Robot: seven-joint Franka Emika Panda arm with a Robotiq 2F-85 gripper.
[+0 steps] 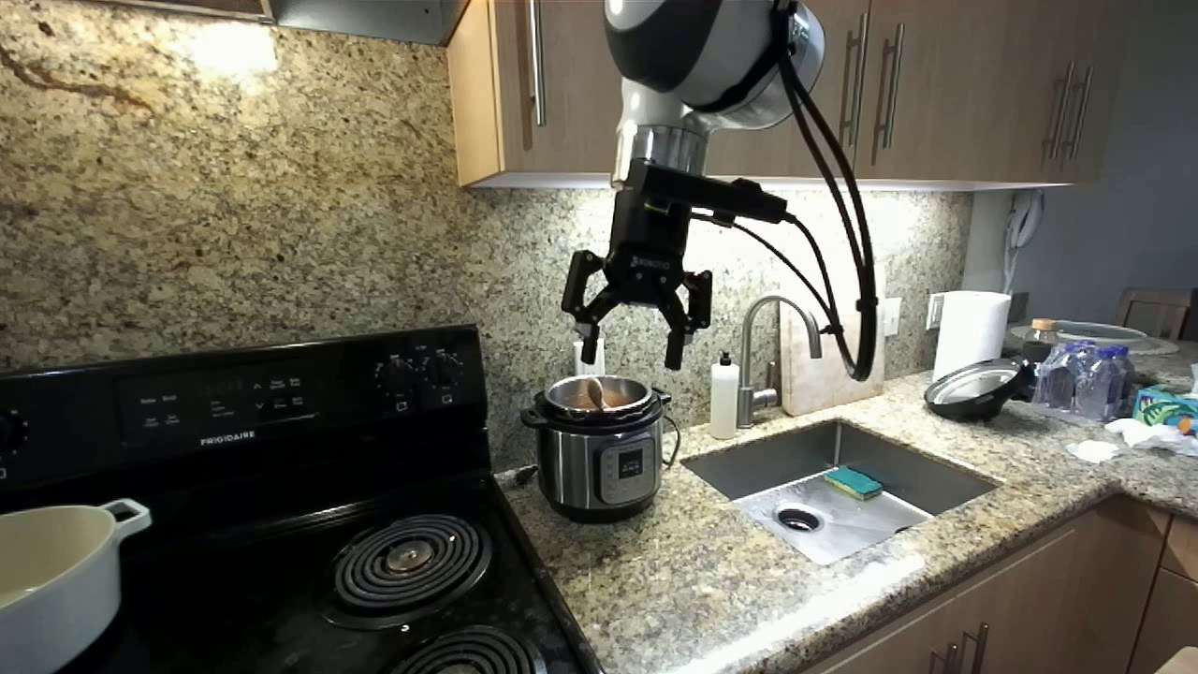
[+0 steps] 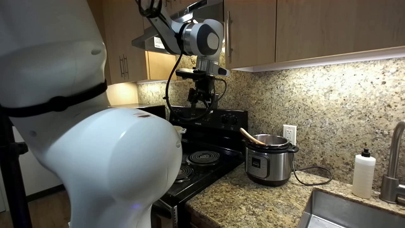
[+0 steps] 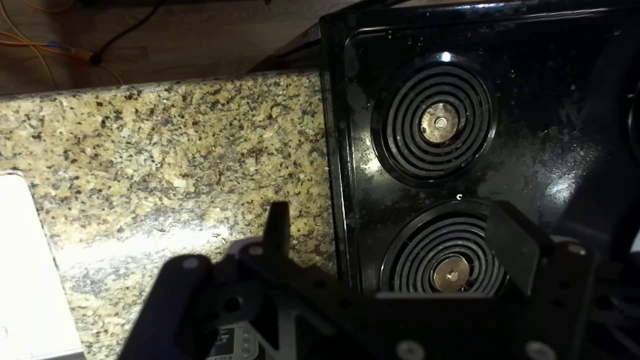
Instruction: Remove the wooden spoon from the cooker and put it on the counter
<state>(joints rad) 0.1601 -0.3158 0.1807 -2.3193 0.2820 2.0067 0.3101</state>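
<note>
The wooden spoon (image 1: 596,393) (image 2: 252,136) leans in the open-topped cooker (image 1: 571,468) (image 2: 284,164), its handle sticking up over the rim towards the stove. Its lower end is hidden inside. The steel cooker stands on the speckled granite counter (image 1: 702,571) (image 2: 234,202) (image 3: 175,150), beside the stove. High in the air, my gripper (image 1: 632,352) (image 3: 389,205) points down with its fingers spread wide and nothing between them. It is apart from the spoon. In the wrist view only a bit of the cooker's control panel (image 3: 245,342) peeks out at the bottom; the spoon is out of that view.
The black stove (image 1: 234,562) with coil burners adjoins the counter, and a white pot (image 1: 65,580) sits on it. A sink (image 1: 749,477), faucet (image 1: 747,356) and soap bottle (image 1: 723,398) stand on the cooker's far side. Wall cabinets (image 1: 571,140) hang above; a cord (image 2: 303,182) trails from the cooker.
</note>
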